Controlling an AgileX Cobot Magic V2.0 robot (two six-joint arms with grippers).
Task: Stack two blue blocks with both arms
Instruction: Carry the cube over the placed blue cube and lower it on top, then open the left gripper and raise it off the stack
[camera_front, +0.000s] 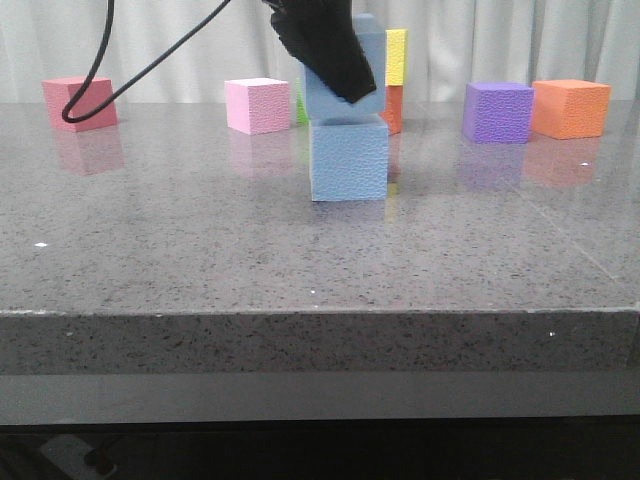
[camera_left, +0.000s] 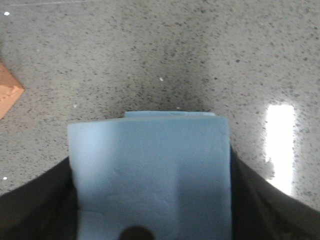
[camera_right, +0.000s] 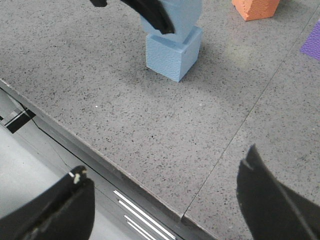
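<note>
1. The left gripper (camera_front: 335, 60) has its fingers (camera_left: 35, 200) closed on the sides of the upper blue block (camera_left: 150, 175), which sits on or just above the lower blue block (camera_front: 348, 158); whether the two faces fully touch cannot be told from the pictures.
2. In the left wrist view only a thin strip of the lower block (camera_left: 170, 114) shows beyond the far edge of the held one, so the two appear slightly offset. I judge a small nudge toward that strip would square them.
3. In the front view the held block (camera_front: 345, 90) looks a little tilted. Level it before letting go, so that it lands flat and does not rock.
4. Lower until the faces meet, then open the fingers slowly and evenly, so neither pad drags the foam sideways.
5. Lift straight up from between the fingers' sides.
6. The right gripper (camera_right: 165, 200) hangs wide open, holding nothing, well apart from the stack above the near edge of the surface (camera_right: 100, 100); keeping it there seems wise.
</note>
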